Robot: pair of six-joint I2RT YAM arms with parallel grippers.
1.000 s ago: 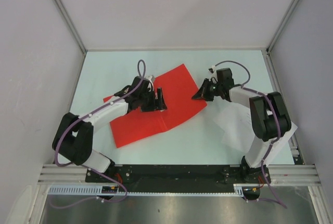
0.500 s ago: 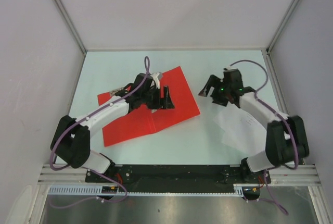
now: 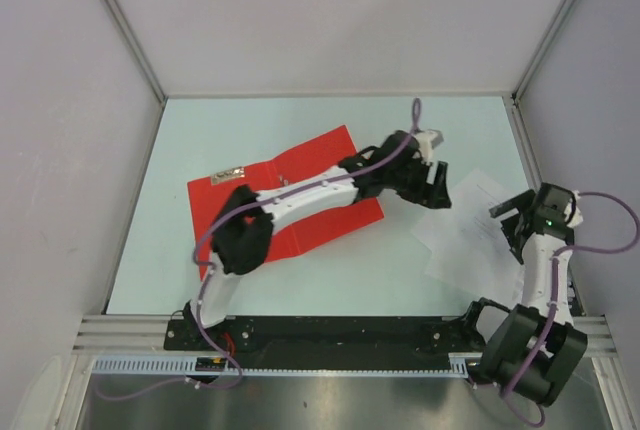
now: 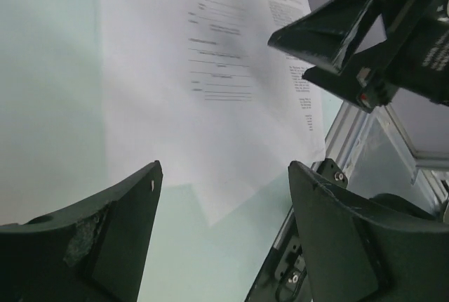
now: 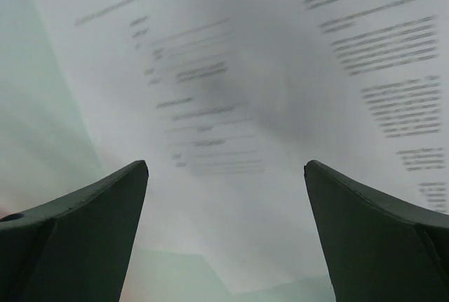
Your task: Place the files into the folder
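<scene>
The red folder (image 3: 300,225) lies flat on the table left of centre, its label strip (image 3: 228,176) at the far left corner. My left arm reaches across it, and my left gripper (image 3: 436,192) (image 4: 223,170) hangs open just left of the files (image 3: 462,240) (image 4: 210,56) (image 5: 231,91), with nothing between its fingers. These are white printed sheets lying spread on the table at the right. My right gripper (image 3: 510,225) (image 5: 224,165) hovers over them, open wide and empty. It also shows in the left wrist view as the right gripper (image 4: 289,56), above the sheets.
The table's right edge with its aluminium rail (image 3: 568,285) (image 4: 351,133) runs close beside the files. Grey walls (image 3: 90,100) close in the left, far and right sides. The arms' base rail (image 3: 340,330) runs along the near edge.
My right gripper opened and drew back right, over the files. The folder's raised cover dropped flat. My left arm swung right from above the folder to the files' left edge.
</scene>
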